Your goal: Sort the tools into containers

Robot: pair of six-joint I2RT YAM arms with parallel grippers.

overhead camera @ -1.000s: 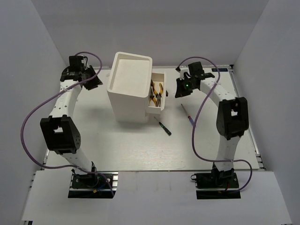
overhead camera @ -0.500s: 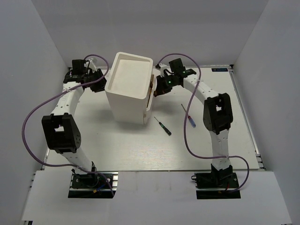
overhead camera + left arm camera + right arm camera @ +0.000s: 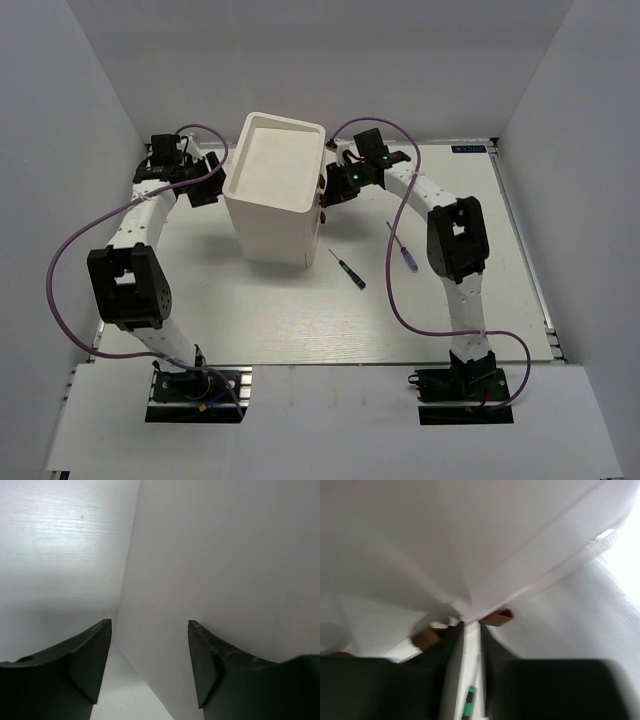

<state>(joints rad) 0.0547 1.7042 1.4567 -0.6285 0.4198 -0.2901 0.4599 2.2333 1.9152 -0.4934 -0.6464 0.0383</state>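
The tall white box [image 3: 270, 185] stands mid-table, its drawers on the right side all pushed in. My right gripper [image 3: 332, 190] is against that drawer side, its jaws a narrow gap apart with nothing between them [image 3: 471, 625]; two brown knobs [image 3: 497, 616] sit just past the fingertips. My left gripper [image 3: 206, 182] is open by the box's left wall, whose corner edge [image 3: 131, 580] shows between the fingers [image 3: 95, 655]. On the table lie a thin dark-green screwdriver [image 3: 348, 268] and a blue-handled screwdriver [image 3: 402, 247]. The pliers are hidden.
White enclosure walls [image 3: 90, 110] close in the left, back and right of the table. Purple cables [image 3: 65, 250] loop off both arms. The green screwdriver handle [image 3: 468, 705] shows on the table below the right fingers.
The right arm swung left to the drawer side and the open drawer with the yellow pliers is now pushed in. The left jaws have widened beside the box. The right jaws have parted slightly.
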